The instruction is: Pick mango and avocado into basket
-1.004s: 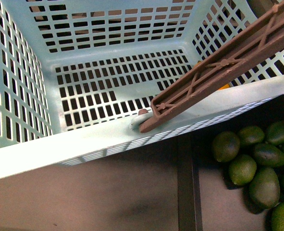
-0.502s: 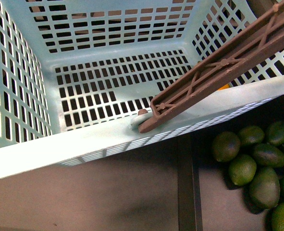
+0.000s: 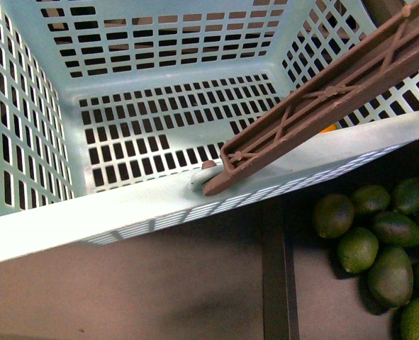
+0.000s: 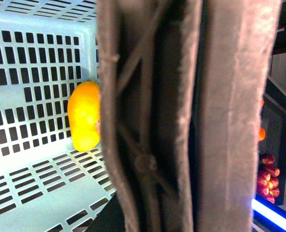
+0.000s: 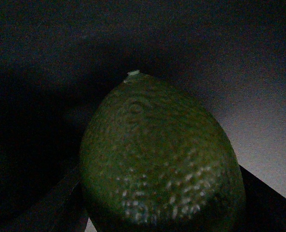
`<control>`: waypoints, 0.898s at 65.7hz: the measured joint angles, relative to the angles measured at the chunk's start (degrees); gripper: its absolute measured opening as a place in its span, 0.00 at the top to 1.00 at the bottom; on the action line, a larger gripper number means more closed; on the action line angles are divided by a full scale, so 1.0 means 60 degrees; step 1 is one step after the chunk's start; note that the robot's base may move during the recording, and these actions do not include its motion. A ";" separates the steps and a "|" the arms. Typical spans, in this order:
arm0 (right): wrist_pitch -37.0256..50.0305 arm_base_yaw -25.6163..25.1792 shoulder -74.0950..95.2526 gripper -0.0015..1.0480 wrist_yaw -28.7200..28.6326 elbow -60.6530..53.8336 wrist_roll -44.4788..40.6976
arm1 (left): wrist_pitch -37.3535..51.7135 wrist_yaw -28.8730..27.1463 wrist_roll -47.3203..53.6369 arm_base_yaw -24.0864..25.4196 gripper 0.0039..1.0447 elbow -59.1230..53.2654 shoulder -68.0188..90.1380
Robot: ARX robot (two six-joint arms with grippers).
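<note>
Front view:
- Basket (image 3: 46, 227) fills the frame from 9 through 1 o'clock. It is light teal with slotted walls and floor, and its near rim runs as a slant across the middle.
- Brown handle (image 3: 322, 95) lies from its pivot on the near rim out toward 2 o'clock.
- A sliver of orange shows just under the handle, at the near wall. That is the mango (image 3: 327, 129), which lies inside the basket.
- Dark worktop (image 3: 159, 283) lies below the rim, crossed by a darker divider strip (image 3: 276, 283) toward 6 o'clock.
- Loose green avocados (image 3: 358, 248) are heaped at 4 o'clock, beyond the strip and outside the basket.

Left wrist view:
- The handle sits very close and blurred, and takes up most of the frame.
- Beside it the mango (image 4: 84, 116) is yellow-orange and rests on the basket's lattice, against the wall.
- Red fruit (image 4: 266, 174) sits on a far shelf, above a blue light strip (image 4: 273, 215).
- Only a dark part of the left claw is seen, at the bottom edge, so I cannot tell its state.

Right wrist view (dim):
- The avocado (image 5: 162, 159) looms large, pebbled green with a pale stem nub.
- Dark bars (image 5: 55, 208) flank its lower sides.
- I cannot tell whether the right claw is gripping it.
</note>
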 joint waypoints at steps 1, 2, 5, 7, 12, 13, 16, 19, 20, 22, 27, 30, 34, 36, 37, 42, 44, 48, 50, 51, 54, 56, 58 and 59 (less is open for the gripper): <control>0.0000 0.0000 0.0000 0.37 0.0000 0.0000 0.0000 | 0.0000 0.0000 0.0000 0.0000 0.87 0.0004 0.0000; 0.0004 0.0000 0.0004 0.37 0.0000 0.0000 0.0000 | 0.0000 0.0000 0.0000 0.0000 0.87 0.0004 0.0000; 0.0007 -0.0007 0.0000 0.37 0.0000 0.0000 0.0000 | 0.0000 0.0000 0.0000 0.0000 0.87 0.0000 0.0000; 0.0007 -0.0007 0.0004 0.37 0.0000 0.0000 0.0000 | 0.0000 0.0000 0.0000 0.0000 0.87 0.0000 0.0000; 0.0015 -0.0029 0.0000 0.38 -0.0015 -0.0007 0.0000 | 0.0000 0.0000 0.0000 0.0000 0.87 0.0000 0.0000; 0.0018 -0.0033 0.0000 0.38 -0.0022 -0.0011 0.0000 | 0.0000 0.0004 0.0000 0.0000 0.87 0.0000 0.0000; 0.0040 -0.0047 0.0000 0.38 -0.0066 -0.0029 0.0000 | 0.0000 0.0007 0.0000 0.0000 0.87 0.0000 0.0000; 0.0069 -0.0062 -0.0004 0.38 -0.0117 -0.0058 0.0000 | 0.0000 0.0004 0.0000 0.0000 0.87 0.0004 0.0000; 0.0098 -0.0073 -0.0018 0.38 -0.0157 -0.0087 0.0000 | 0.0000 0.0007 0.0000 0.0000 0.87 0.0000 0.0000; 0.0138 -0.0091 -0.0044 0.38 -0.0215 -0.0131 -0.0004 | 0.0000 0.0004 0.0000 0.0000 0.87 0.0000 0.0000; 0.0240 -0.0128 -0.0171 0.38 -0.0437 -0.0324 -0.0004 | 0.0000 0.0000 0.0000 0.0000 0.87 0.0000 0.0000; 0.0397 -0.0168 -0.0321 0.38 -0.0623 -0.0539 -0.0004 | 0.0000 -0.0015 0.0004 0.0000 0.87 0.0000 0.0000; 0.0630 -0.0204 -0.0546 0.38 -0.0838 -0.0809 -0.0004 | 0.0000 -0.0029 0.0000 0.0000 0.87 0.0000 0.0000; 0.0816 -0.0240 -0.0765 0.38 -0.1027 -0.1027 0.0000 | 0.0000 -0.0029 0.0000 0.0000 0.87 0.0004 0.0000; 0.0874 -0.0255 -0.0852 0.38 -0.1089 -0.1104 0.0000 | 0.0000 -0.0029 0.0000 0.0000 0.87 0.0000 0.0000; 0.1166 -0.0328 -0.1362 0.38 -0.1450 -0.1504 0.0004 | 0.0000 -0.0022 0.0000 0.0000 0.87 0.0004 0.0000; 0.1268 -0.0357 -0.1606 0.38 -0.1606 -0.1665 0.0004 | 0.0000 -0.0022 0.0000 0.0000 0.87 0.0004 0.0000; 0.1643 -0.0459 -0.2750 0.38 -0.2320 -0.2357 0.0015 | 0.0000 -0.0018 0.0000 0.0000 0.87 0.0000 0.0000; 0.1708 -0.0477 -0.3067 0.38 -0.2503 -0.2528 0.0015 | 0.0000 -0.0018 0.0000 0.0000 0.87 0.0000 0.0000; 0.1741 -0.0484 -0.3231 0.38 -0.2605 -0.2619 0.0015 | 0.0000 -0.0018 0.0000 0.0000 0.87 0.0004 0.0000; 0.1836 -0.0503 -0.3898 0.38 -0.2969 -0.2976 0.0036 | 0.0000 -0.0022 0.0000 0.0000 0.87 0.0000 0.0000; 0.1858 -0.0506 -0.4240 0.38 -0.3228 -0.3151 0.0036 | 0.0000 -0.0022 0.0000 0.0000 0.87 0.0000 0.0000; 0.1858 -0.0503 -0.4586 0.38 -0.3413 -0.3322 0.0040 | 0.0000 -0.0025 0.0000 0.0000 0.87 0.0000 0.0000; 0.1854 -0.0503 -0.4758 0.38 -0.3493 -0.3406 0.0040 | 0.0000 -0.0025 0.0000 0.0000 0.87 0.0004 0.0000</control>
